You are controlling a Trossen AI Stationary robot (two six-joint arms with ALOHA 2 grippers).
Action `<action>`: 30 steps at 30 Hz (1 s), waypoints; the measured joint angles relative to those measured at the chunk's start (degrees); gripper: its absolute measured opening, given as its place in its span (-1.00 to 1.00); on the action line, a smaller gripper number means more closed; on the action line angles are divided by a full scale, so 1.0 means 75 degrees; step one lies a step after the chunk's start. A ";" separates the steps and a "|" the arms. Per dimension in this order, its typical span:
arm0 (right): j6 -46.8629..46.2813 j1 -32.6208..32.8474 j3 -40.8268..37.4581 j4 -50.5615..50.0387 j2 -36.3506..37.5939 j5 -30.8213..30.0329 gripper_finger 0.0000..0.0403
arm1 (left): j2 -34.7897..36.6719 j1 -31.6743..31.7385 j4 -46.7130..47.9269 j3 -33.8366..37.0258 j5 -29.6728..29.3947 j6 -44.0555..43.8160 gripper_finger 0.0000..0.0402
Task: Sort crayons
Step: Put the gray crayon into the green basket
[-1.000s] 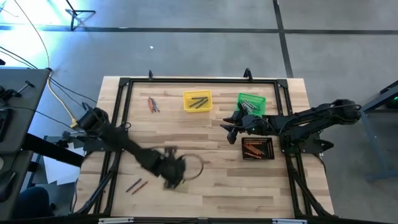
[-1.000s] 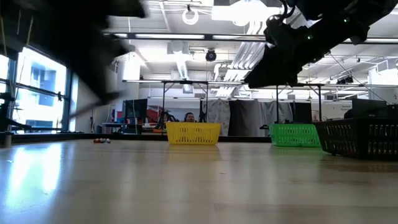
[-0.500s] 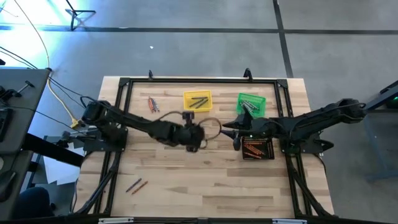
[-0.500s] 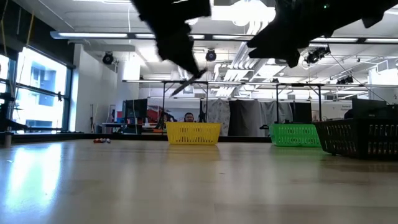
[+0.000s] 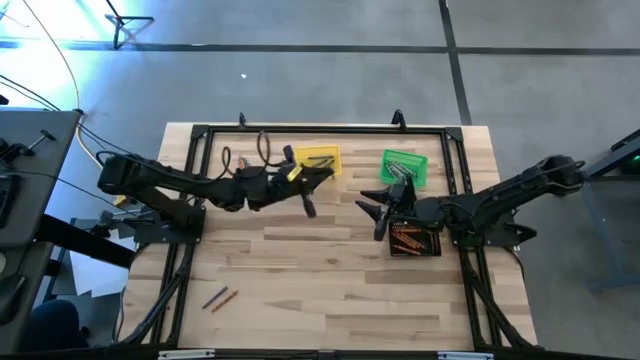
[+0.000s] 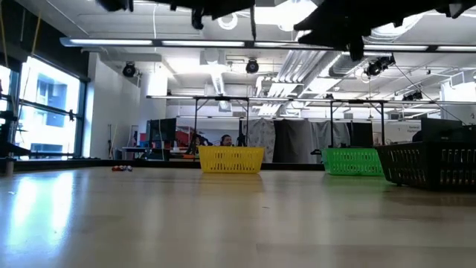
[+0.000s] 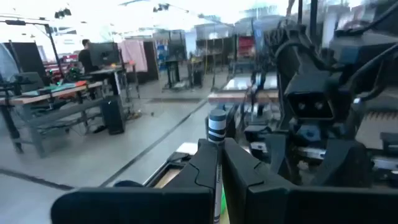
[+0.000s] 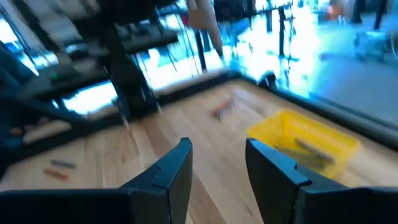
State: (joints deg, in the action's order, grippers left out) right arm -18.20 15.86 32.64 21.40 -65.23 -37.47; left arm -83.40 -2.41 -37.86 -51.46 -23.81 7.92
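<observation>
Grey concrete floor (image 5: 330,80) w/ dark seam lines round the light wood table (image 5: 330,290). Big bright window (image 6: 41,112) on one side. Ceiling has strip lights (image 6: 149,42), white pipes & ducts (image 6: 297,63). Workbenches (image 6: 223,112) + dark curtains (image 6: 297,141) at back.

Site type: robotics lab / open workshop hall.
- Floor: bare polished concrete (image 5: 330,70) w/ dark seam lines, all round the rig.
- Ceiling: exposed ducts (image 6: 297,63), strip lights, hung fixtures.
- Counter (image 5: 330,290): butcher-block wood, black metal frame (image 5: 320,128) bolted on; cables trail off at 9 o'clock.
- Background: more framed workbenches (image 6: 223,104), dark curtains, monitors, a person seated far back.
- Tall windows (image 6: 44,112) at 9 o'clock in low view.
</observation>
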 joint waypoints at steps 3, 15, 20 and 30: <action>0.0604 0.0000 0.0003 0.1080 -0.0136 0.0029 -0.28 | 0.0027 0.0069 -0.0793 0.0582 0.0027 -0.0395 -1.00; 0.1471 -0.0332 0.0138 0.3330 -0.1342 0.0604 -0.21 | -0.0014 -0.0266 -0.1133 0.0749 0.0458 -0.1127 -1.00; 0.1925 -0.0367 0.0700 0.2679 -0.1555 0.0606 -0.09 | -0.0014 -0.0316 -0.1095 0.0754 0.0457 -0.1219 -1.00; 0.1839 -0.0417 0.1906 0.0057 -0.1554 0.0483 -0.01 | -0.0230 -0.0447 -0.1175 0.0751 0.0705 -0.1448 -1.00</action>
State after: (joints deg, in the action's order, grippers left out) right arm -4.41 12.73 46.94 21.82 -76.88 -33.85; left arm -85.12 -5.76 -46.68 -45.82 -18.52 -2.94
